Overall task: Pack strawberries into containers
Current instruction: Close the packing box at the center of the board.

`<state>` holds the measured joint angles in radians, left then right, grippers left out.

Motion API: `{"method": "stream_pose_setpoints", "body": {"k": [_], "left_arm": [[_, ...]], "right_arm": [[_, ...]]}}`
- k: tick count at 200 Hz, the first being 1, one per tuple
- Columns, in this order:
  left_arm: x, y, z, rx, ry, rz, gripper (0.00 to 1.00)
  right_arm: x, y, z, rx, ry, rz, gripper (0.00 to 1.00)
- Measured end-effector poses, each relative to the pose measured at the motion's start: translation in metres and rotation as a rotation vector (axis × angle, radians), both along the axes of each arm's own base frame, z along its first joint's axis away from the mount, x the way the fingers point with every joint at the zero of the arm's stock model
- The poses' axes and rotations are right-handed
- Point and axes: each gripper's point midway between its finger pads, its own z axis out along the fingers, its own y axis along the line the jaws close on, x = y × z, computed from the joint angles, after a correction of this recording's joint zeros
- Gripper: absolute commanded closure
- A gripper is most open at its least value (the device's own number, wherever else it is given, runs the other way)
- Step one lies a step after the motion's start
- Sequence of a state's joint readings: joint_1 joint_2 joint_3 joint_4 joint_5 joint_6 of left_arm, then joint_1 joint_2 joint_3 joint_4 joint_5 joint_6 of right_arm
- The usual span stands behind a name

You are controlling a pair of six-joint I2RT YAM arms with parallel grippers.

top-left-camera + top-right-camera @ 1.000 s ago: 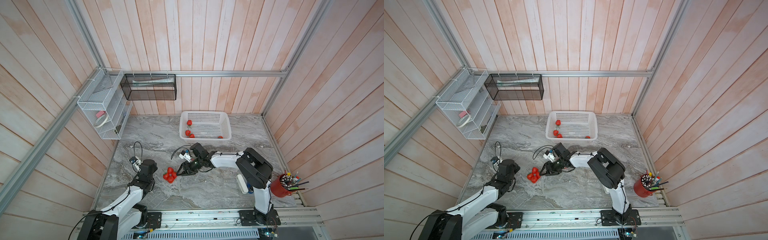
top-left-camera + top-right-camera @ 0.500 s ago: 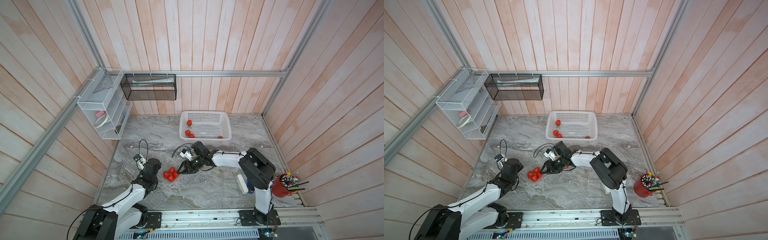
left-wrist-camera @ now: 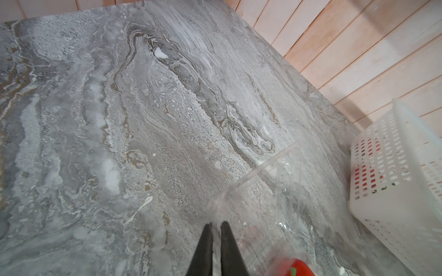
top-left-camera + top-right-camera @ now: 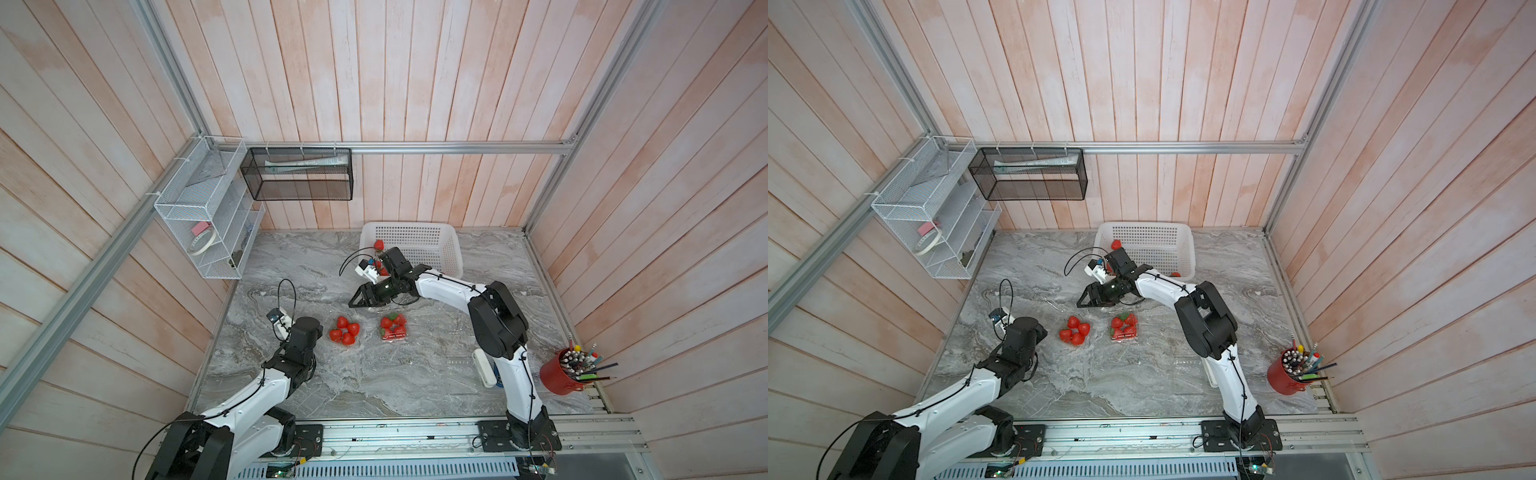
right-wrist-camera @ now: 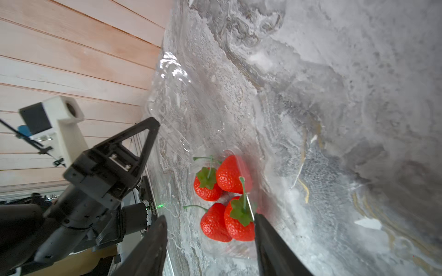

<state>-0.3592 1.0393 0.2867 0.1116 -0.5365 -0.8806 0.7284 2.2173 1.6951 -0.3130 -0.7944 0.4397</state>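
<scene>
In both top views the marble table [image 4: 415,374] carries two groups of four strawberries [image 4: 345,331] near its centre, side by side. The group on the 3 o'clock side lies in a clear neighbouring container [image 4: 397,338]. The white basket [image 4: 451,249] sits at 12 o'clock on the table with a few more berries inside, and the red pencil cup [image 4: 559,376] stands at 4 o'clock. The right gripper [image 4: 353,302] is at 12 o'clock of the two groups and apart from them, its fingers spread with nothing between them. The left arm [image 4: 306,332] ends just at 9 o'clock of the berries, and its fingers are hidden here

In the left wrist view the left gripper [image 3: 216,223] has its fingers pressed almost together, pinching the thin edge of a clear lid. That lid belongs to the open container [image 3: 263,181] and stands raised off the marble. One berry shows inside the container, and the basket is close beyond it

In the right wrist view the right gripper's fingers [image 5: 153,239] are spread wide and grip nothing. Four berries lie between them in the tray of the open container. The left gripper's tip meets the raised lid's edge
</scene>
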Motion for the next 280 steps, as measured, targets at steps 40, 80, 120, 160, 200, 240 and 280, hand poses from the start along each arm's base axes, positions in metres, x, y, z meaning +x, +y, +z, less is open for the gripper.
{"method": "stream_pose_setpoints", "body": {"k": [40, 80, 120, 160, 200, 240, 280], "left_arm": [[0.0, -0.003, 0.0, 0.0, 0.0, -0.009, 0.88], [-0.001, -0.014, 0.002, 0.002, 0.0, -0.045, 0.88], [0.001, -0.033, 0.012, 0.011, -0.014, -0.095, 0.88], [-0.003, -0.046, 0.016, 0.037, -0.011, -0.129, 0.87], [-0.005, -0.057, 0.016, 0.068, 0.002, -0.156, 0.87], [-0.003, -0.07, 0.021, 0.094, 0.007, -0.18, 0.87], [-0.006, -0.084, 0.023, 0.11, 0.004, -0.215, 0.87]], "right_arm": [[0.013, 0.01, 0.006, -0.003, -0.026, 0.005, 0.41], [0.048, 0.041, 0.046, 0.094, -0.132, 0.003, 0.41], [0.05, 0.045, 0.047, 0.104, -0.122, -0.005, 0.41], [0.029, 0.03, 0.014, 0.068, -0.044, -0.015, 0.42], [-0.001, 0.003, 0.001, 0.045, 0.024, -0.042, 0.43], [-0.021, -0.014, 0.02, 0.088, 0.013, -0.065, 0.52], [-0.024, -0.018, 0.035, 0.122, -0.012, -0.083, 0.77]]}}
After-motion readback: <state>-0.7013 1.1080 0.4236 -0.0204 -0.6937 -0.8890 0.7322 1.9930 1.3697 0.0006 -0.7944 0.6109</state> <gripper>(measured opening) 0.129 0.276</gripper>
